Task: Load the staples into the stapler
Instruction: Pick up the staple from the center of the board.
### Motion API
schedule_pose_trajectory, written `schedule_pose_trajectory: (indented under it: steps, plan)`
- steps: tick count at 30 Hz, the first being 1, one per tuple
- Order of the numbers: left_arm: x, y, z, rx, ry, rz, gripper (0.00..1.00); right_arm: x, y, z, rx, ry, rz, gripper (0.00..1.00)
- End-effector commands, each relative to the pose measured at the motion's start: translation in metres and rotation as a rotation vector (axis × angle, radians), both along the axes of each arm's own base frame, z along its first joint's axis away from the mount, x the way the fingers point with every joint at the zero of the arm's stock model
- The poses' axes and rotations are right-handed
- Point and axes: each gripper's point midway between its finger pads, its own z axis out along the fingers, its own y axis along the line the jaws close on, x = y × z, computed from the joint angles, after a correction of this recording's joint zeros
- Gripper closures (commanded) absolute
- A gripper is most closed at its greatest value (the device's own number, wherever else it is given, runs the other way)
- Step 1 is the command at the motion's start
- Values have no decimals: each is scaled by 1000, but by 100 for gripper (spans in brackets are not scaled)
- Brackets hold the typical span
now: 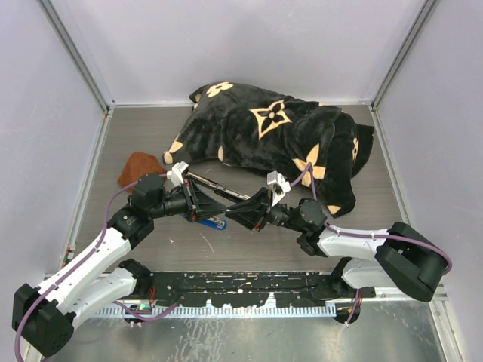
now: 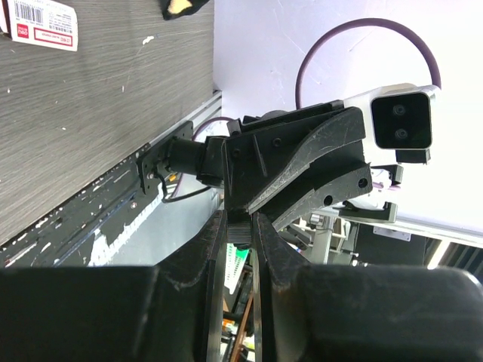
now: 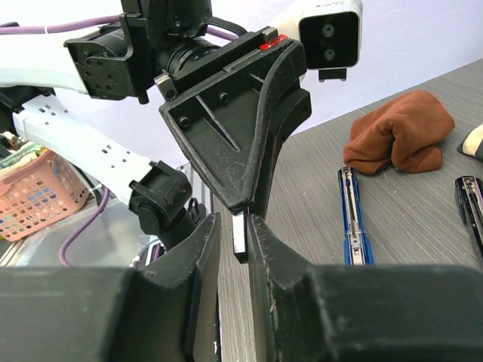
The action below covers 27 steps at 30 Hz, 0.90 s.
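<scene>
The inner piece (image 3: 239, 235) of the staples is a thin, pale grey-white sliver. It is held on edge in the air above the table (image 3: 411, 200), right where my two grippers meet tip to tip. My left gripper (image 3: 243, 204) has its fingers drawn in to a point on one end, pinching it so the sliver sticks out past the tips. My right gripper (image 3: 234, 222) sits around the free end. The right fingers (image 3: 198, 249) are narrowly parted, one at or almost at the sliver and a slit of gap by the other, and I cannot tell whether they press it. The staples box (image 2: 41, 23) lies flat on the grey wood-grain table, apart from both grippers. It is white card with a barcode and a red-pink label, cut off at the corner of my left wrist view. On the table lie the blue stapler (image 3: 352, 219) and, beside it but apart, the black stapler (image 3: 472, 204). A crumpled brown cloth (image 3: 396, 139) lies beyond them, and farther back a black blanket (image 1: 279, 139) with tan flower marks.
</scene>
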Motion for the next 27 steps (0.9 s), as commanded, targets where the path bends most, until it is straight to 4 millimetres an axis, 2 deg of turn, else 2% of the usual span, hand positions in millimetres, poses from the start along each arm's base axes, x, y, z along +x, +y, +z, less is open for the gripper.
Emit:
schedule_pose_trajectory:
  steps: [1,13,17,21,25,27]
  plan:
    - [-1,-1,21,-56,-57,-17,93,-4,4,32,85,-87,18,75]
    - [2,1,23,-77,-39,1,93,-6,6,30,85,-70,30,91]
    - [3,2,21,-77,-31,8,88,-6,7,32,84,-63,35,98]
    - [5,3,22,-82,-33,19,70,-8,6,35,93,-45,44,99]
    - [9,5,24,-78,-61,33,42,-9,6,36,99,-8,50,99]
    - [11,8,24,-66,-79,44,33,-8,6,35,98,21,51,99]
